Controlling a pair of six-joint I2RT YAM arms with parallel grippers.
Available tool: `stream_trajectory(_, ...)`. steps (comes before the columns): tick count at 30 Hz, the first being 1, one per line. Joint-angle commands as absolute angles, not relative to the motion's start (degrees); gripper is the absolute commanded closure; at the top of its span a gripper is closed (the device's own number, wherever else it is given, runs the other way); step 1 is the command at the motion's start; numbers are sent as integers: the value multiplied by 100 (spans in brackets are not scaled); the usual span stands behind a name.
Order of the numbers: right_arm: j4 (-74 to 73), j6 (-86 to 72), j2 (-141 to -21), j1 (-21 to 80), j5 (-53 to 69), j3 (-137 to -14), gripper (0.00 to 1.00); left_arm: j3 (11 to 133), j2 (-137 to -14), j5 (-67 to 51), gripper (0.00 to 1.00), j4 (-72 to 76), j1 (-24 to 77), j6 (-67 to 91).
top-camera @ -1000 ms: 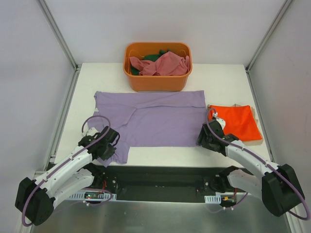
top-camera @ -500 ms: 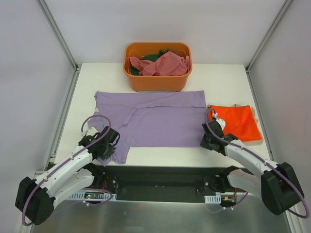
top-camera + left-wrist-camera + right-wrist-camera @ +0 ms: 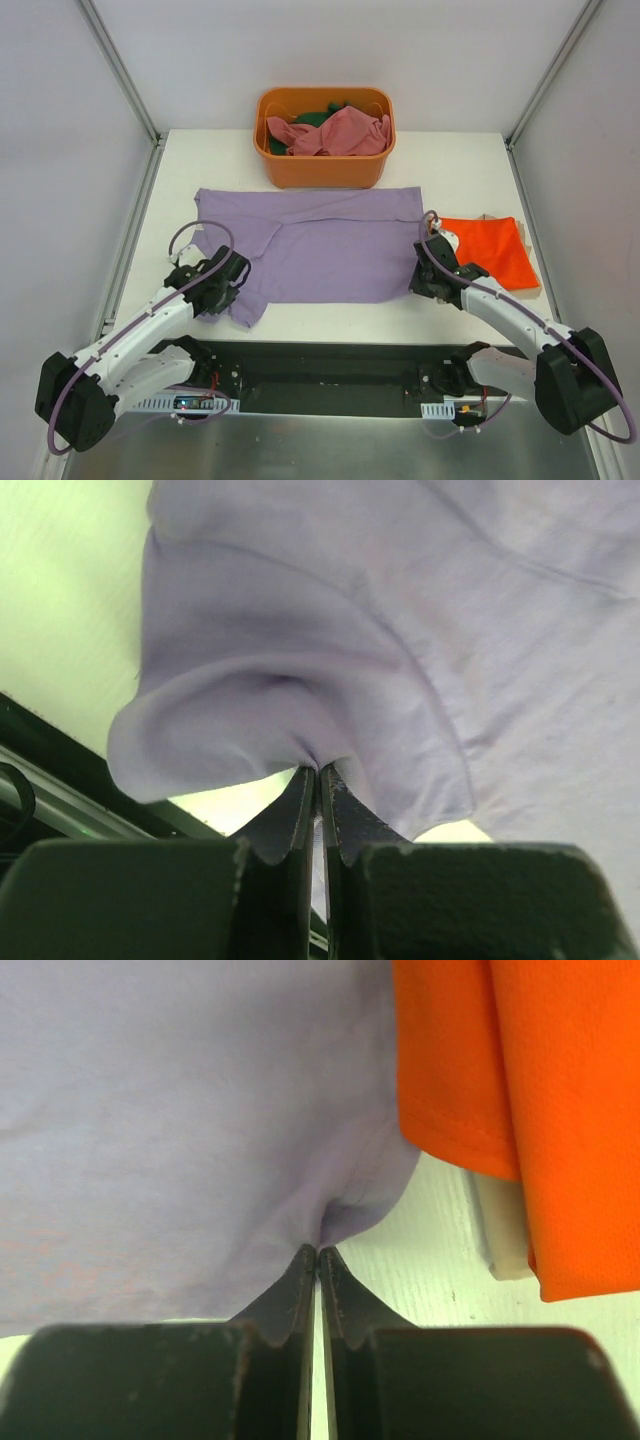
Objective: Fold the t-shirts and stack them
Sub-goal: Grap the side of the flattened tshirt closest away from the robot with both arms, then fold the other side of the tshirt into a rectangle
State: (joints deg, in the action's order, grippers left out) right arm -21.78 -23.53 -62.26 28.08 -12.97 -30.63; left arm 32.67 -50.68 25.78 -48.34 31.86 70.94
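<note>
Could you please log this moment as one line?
lavender t-shirt: spread out | left gripper: shut on its near-left edge | right gripper: shut on its near-right corner | orange t-shirt: folded aside

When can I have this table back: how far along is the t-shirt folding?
Done: the orange-red t-shirt lies folded at the right. In hand: the lavender t-shirt is spread out, left gripper and right gripper each shut on its near edge. Left: fold and stack it, then the pink t-shirt and green t-shirt crumpled in the tub.
</note>
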Motion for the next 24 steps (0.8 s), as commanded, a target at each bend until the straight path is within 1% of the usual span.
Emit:
stream_trajectory(1, -2364, -2101, -6477, 2821, -1266, -3594, 96, 3840, -5352, 3128, 100, -4852, 3199, 6759)
stream_trajectory(7, -2417, -1925, -6653, 2786, -1415, -4025, 96, 4437, -5905, 3401, 100, -4606, 3147, 6355)
stream_trajectory(13, -2312, -1600, -7004, 2576, -1459, -4560, 95, 5018, -6556, 3445, 100, -4167, 2848, 5802)
stream_trajectory(19, -2224, -1284, -7531, 2321, -1336, -5220, 96, 5475, -7074, 3419, 100, -3745, 2462, 5222)
stream_trajectory(24, -2180, -1160, -7997, 2171, -1213, -5694, 96, 5721, -7365, 3095, 100, -3148, 2066, 4519)
